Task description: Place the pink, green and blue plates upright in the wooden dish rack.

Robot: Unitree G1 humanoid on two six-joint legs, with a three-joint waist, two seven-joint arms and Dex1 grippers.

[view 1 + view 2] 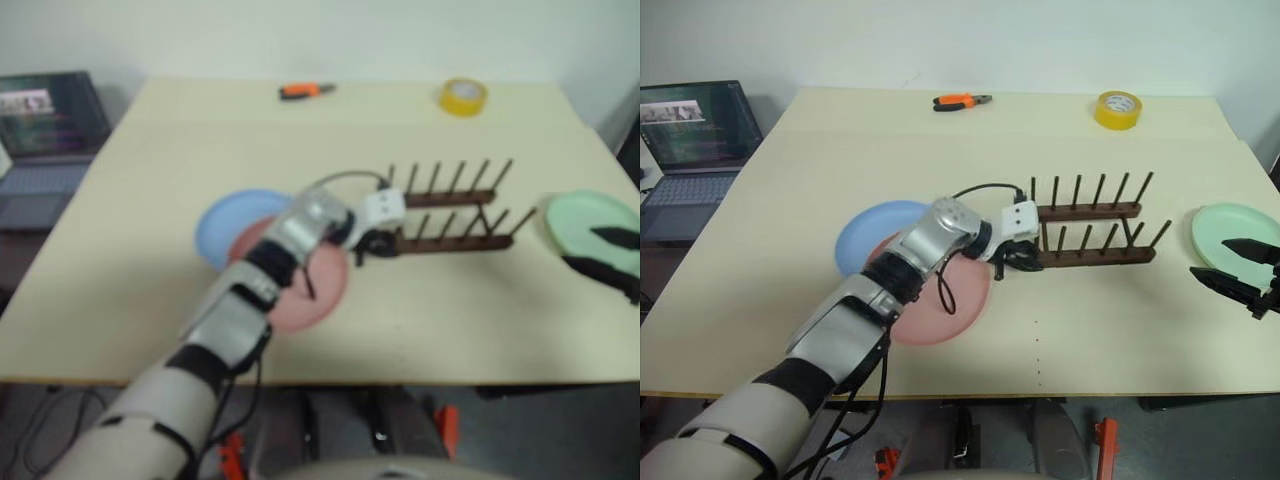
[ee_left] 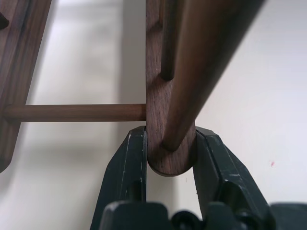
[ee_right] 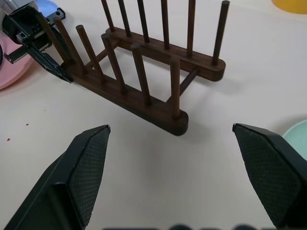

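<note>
The wooden dish rack (image 1: 1090,232) stands at the middle of the table with no plate in it. My left gripper (image 1: 1020,262) is shut on the left end of the rack's near rail (image 2: 170,160), one finger (image 2: 129,163) on each side of it. The pink plate (image 1: 940,310) lies flat under my left forearm and overlaps the blue plate (image 1: 865,235) to its left. At the table's right edge lies the green plate (image 1: 1230,225). My right gripper (image 1: 1210,258) hovers open just in front of it, pointing toward the rack (image 3: 144,72), with nothing between its fingers.
A yellow tape roll (image 1: 1118,108) and orange pliers (image 1: 960,101) lie at the far edge of the table. An open laptop (image 1: 690,140) stands beyond the table's left side. Bare tabletop (image 1: 1090,330) stretches in front of the rack.
</note>
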